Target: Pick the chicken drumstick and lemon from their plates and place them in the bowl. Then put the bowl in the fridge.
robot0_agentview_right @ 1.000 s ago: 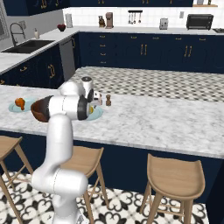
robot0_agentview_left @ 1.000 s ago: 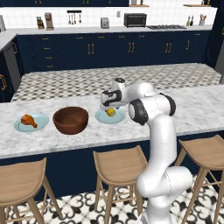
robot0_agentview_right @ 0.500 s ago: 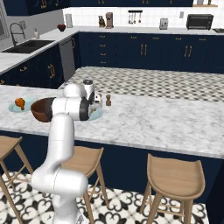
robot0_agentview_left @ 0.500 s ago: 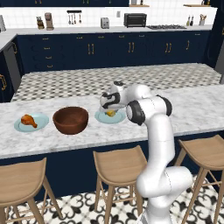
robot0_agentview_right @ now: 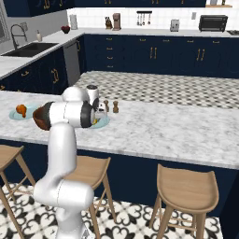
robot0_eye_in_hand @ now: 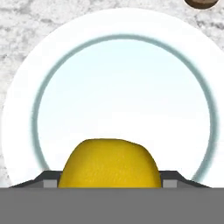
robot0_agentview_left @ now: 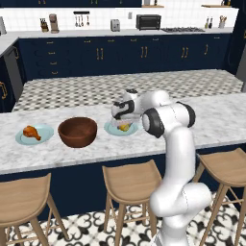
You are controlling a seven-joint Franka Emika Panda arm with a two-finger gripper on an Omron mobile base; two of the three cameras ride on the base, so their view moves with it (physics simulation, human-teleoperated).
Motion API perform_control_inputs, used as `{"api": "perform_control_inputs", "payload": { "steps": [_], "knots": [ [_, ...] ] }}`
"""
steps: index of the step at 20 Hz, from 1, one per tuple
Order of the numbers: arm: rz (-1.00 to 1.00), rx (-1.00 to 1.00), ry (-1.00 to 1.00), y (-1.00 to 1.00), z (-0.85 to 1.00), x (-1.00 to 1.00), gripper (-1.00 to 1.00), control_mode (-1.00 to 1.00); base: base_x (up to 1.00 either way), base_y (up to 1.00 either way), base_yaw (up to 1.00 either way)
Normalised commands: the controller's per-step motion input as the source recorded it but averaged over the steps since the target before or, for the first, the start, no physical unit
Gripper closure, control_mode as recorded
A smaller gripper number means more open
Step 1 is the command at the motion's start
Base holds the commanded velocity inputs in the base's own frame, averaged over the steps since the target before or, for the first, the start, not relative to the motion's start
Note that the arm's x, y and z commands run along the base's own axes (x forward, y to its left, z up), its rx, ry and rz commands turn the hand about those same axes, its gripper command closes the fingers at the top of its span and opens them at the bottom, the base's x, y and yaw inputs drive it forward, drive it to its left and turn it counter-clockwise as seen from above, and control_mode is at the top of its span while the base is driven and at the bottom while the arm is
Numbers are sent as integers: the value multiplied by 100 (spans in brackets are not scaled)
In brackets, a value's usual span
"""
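The yellow lemon (robot0_eye_in_hand: 109,164) lies on the pale blue-green plate (robot0_eye_in_hand: 122,87), on its near side. My gripper (robot0_agentview_left: 123,122) is down over this plate (robot0_agentview_left: 109,129), with a finger against each side of the lemon (robot0_agentview_left: 125,127), shut on it. Left of it stands the reddish-brown wooden bowl (robot0_agentview_left: 78,131), with nothing in it. Farther left the orange-brown drumstick (robot0_agentview_left: 31,131) rests on the second plate (robot0_agentview_left: 46,132). From the right base the bowl (robot0_agentview_right: 41,116) is half hidden behind my arm, and the drumstick (robot0_agentview_right: 21,110) lies beyond it. The fridge is out of view.
Two small shakers (robot0_agentview_right: 111,107) stand just behind the lemon's plate (robot0_agentview_right: 103,122); one shaker (robot0_eye_in_hand: 201,3) shows at the hand view's top edge. Wooden stools (robot0_agentview_left: 132,180) line the island's near side. A sink (robot0_agentview_right: 25,48) sits on the far left counter.
My hand has come down a little onto the lemon's plate, so its fingers now stand on both sides of the lemon. Bowl, drumstick and plates have not moved.
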Motion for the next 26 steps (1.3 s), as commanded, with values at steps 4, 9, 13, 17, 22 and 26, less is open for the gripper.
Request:
{"api": "perform_control_inputs", "payload": {
  "steps": [4,9,13,17,22,26],
  "knots": [
    [0,7,2,-14,28,-100,100,-100,0,0,0],
    [0,20,6,-1,99,-81,100,-100,0,0,0],
    [0,23,0,24,100,-42,100,-100,0,0,0],
    [0,13,6,83,79,-18,100,-100,0,0,0],
    [0,0,16,98,44,0,100,-100,0,0,0],
    [-2,-17,20,81,10,2,100,-100,0,0,0]
  ]
}}
